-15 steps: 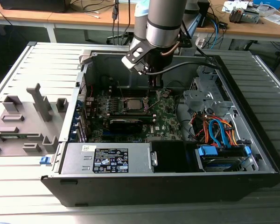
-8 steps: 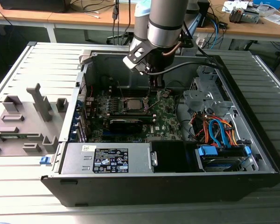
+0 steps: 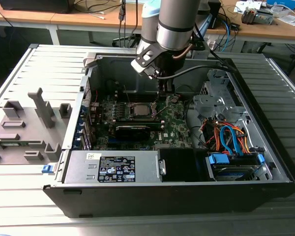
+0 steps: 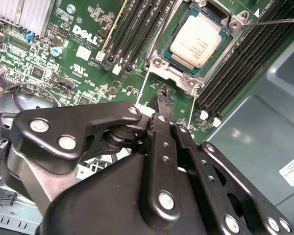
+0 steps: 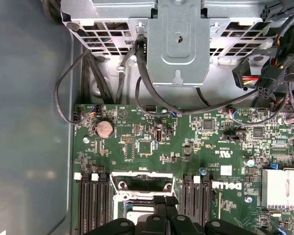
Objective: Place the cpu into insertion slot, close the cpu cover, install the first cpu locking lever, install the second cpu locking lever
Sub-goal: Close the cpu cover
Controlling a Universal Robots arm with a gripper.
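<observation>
Second wrist view: gripper (image 4: 162, 100) body hides the motherboard (image 4: 83, 63) beneath it, and its tips don't pinch the thin wire lever (image 4: 143, 88) beside them. Fingers pressed together, no gap; cpu (image 4: 198, 38) lies seated just past the tips, cpu cover (image 4: 176, 74) raised open. Exterior view: arm (image 3: 176, 24) hangs approx. vertical in the open case (image 3: 162, 196).

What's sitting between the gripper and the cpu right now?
In the second wrist view, the silver edge of the cpu cover lies between the gripper and the cpu.
</observation>
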